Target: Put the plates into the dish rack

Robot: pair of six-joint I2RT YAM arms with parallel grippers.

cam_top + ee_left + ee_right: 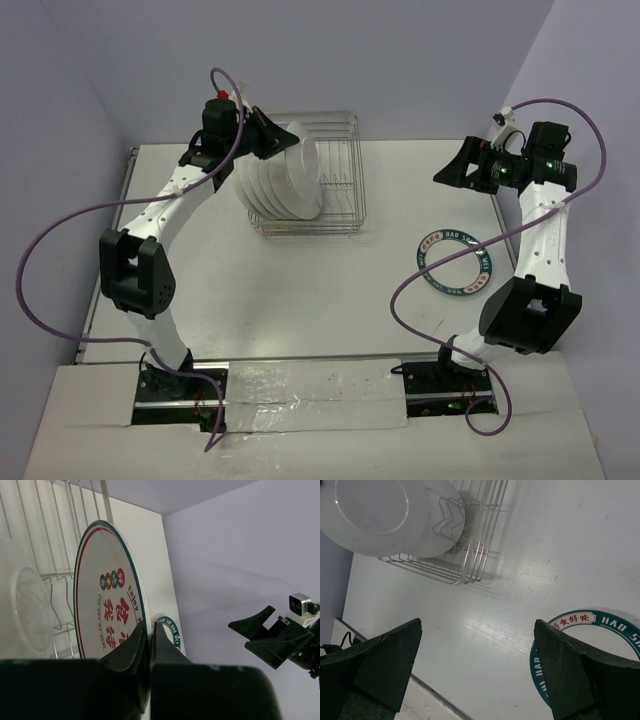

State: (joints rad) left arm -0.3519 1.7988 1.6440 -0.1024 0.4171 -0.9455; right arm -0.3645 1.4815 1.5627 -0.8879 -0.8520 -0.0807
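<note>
The dish rack (335,180) stands at the back of the table, with several white plates (275,190) upright in its left part. My left gripper (272,138) is shut on the rim of one more plate (305,165), held on edge over the rack beside the others. In the left wrist view that plate (107,605) shows red characters and a teal rim, with my left gripper (148,626) clamped on its edge. Another plate (455,262) with a teal lettered rim lies flat on the table at the right. My right gripper (452,168) hovers open behind it, holding nothing.
In the right wrist view the open right gripper (477,625) hangs over bare table between the rack (475,555) and the flat plate (615,622). The rack's right half holds only wire prongs (340,150). Purple walls close in behind and on both sides.
</note>
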